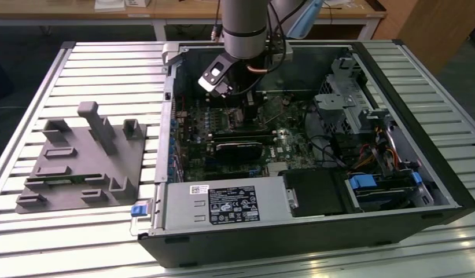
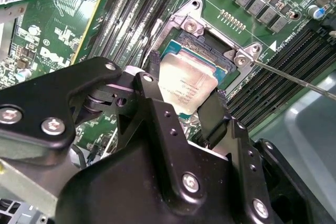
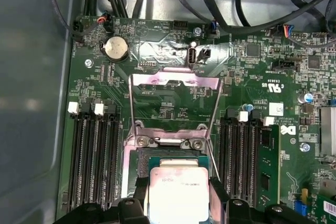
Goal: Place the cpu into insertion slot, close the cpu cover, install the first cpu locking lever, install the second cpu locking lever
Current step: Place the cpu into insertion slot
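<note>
The arm descends vertically into the open case. Its black pincer [image 2: 181, 88] is clamped on the flat square grey-metal cpu [image 3: 178, 195]. The silver-framed square insertion slot [image 2: 201, 44] sits just beneath the pincer, and the thin silver cpu cover [image 3: 173, 81] stands open beyond.

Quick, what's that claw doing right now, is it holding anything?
Gripper: closed on the cpu, holding it over the insertion slot.
</note>
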